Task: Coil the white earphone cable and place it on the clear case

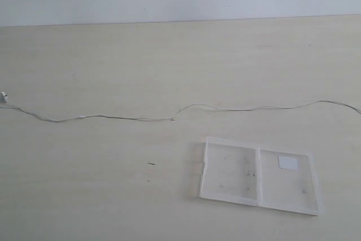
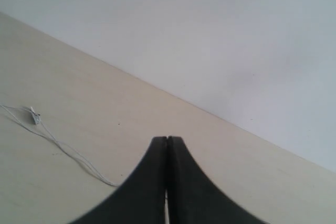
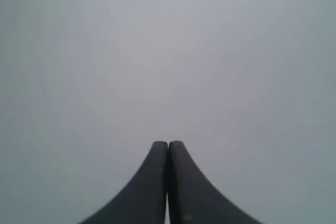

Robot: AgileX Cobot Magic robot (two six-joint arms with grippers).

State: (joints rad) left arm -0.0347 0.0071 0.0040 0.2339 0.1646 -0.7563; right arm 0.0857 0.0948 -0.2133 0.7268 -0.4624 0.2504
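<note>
Starting at the left edge of the exterior view, the white earphone cable [image 1: 141,118] begins with a small white end piece [image 1: 4,97], partly cut off by the frame and too small to identify. From there the wire lies uncoiled in shallow waves across the pale table [image 1: 84,196], so thin that it nearly fades into the surface in places. It runs out of view at the right edge, so its far end is hidden. The clear case [image 1: 231,176] lies open and flat nearer the camera, right of centre and well apart from the cable. Its two panels sit side by side, with faint specks in the left one. The right panel carries a small white sticker [image 1: 288,162], on which no writing can be made out. The left gripper [image 2: 167,140] appears only in its wrist view, its dark jaws pressed together on nothing, above the table with a stretch of the cable off to one side. The right gripper [image 3: 168,143] likewise has its jaws together, empty, against a plain grey blur.
</note>
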